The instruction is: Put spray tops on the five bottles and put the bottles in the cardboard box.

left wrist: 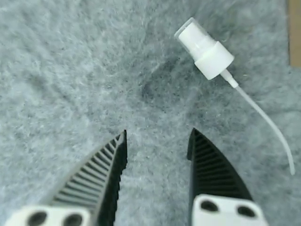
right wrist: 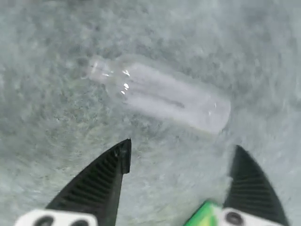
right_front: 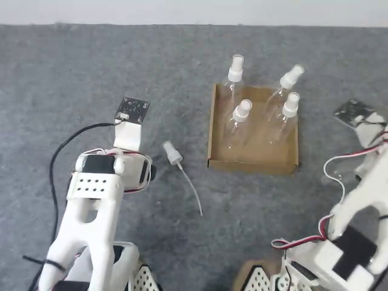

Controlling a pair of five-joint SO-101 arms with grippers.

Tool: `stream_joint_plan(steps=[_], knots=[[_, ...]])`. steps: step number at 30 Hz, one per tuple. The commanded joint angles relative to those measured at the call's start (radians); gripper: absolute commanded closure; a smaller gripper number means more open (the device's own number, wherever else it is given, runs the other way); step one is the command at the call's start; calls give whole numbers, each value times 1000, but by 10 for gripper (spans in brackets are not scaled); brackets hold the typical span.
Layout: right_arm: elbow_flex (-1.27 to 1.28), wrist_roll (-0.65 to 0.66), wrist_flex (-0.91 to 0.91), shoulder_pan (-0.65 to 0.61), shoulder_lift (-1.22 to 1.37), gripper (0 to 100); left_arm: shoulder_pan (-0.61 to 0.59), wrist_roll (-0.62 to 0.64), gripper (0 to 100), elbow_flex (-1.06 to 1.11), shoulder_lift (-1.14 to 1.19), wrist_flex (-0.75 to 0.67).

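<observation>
Spray top [left wrist: 204,52], seemingly light and stiff with a thin bendy tube, lay on the counter [left wrist: 70,70] just beyond the half-parted, empty left fingers [left wrist: 106,174], likely best pinched at its collar, while the capless, probably slippery bottle [right wrist: 162,96] lay beyond the wide-open right fingers [right wrist: 101,183].

The cardboard box [left wrist: 295,33] is showing as a bare sliver in the left wrist view, the picture's edge cutting off the rest. In the high view the clear bodies of the four capped bottles [right_front: 239,126] in the cardboard box are showing against its floor, their outlines clear enough to trace. Right of the box, the right arm [right_front: 364,200] is running off the frame. The uncapped bottle [right wrist: 160,96] is lying blurred, its mouth unreadable.
</observation>
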Motion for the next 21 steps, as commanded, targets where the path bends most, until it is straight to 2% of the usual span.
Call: stream_joint_plan(steps=[1,9,21], knots=[[-49,92,2,-54,-2,678,-3,14,805,2,-40,-40],[-35,206,-24,-61,119,679,-5,14,805,2,-40,-40],[-31,233,-148,22,286,684,-5,14,805,2,-41,-38]])
